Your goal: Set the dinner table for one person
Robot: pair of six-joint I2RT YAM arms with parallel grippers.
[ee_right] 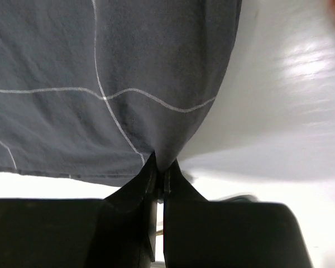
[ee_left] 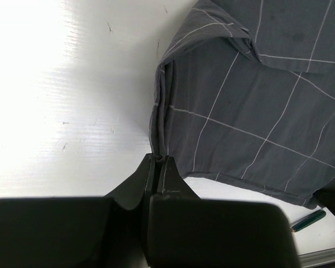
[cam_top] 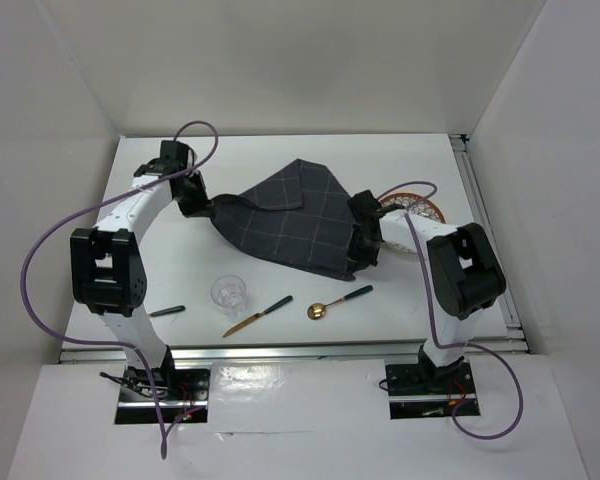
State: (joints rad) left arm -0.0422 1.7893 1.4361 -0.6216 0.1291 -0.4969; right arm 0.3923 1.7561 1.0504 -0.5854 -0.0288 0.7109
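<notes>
The left gripper (ee_left: 159,162) and the right gripper (ee_right: 159,166) each pinch tight a corner of the soft grey checked cloth (cam_top: 285,228) over the smooth white table (cam_top: 280,150).

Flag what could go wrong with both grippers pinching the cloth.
The left gripper and right gripper pinch only thin edges of the placemat; a hard pull may slip it free. Its far corner is folded over and could set down creased. Dragged nearer, it might sweep the glass or knife.

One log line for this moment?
left tool: shut on placemat | right tool: shut on placemat | glass, knife, spoon: on table
</notes>
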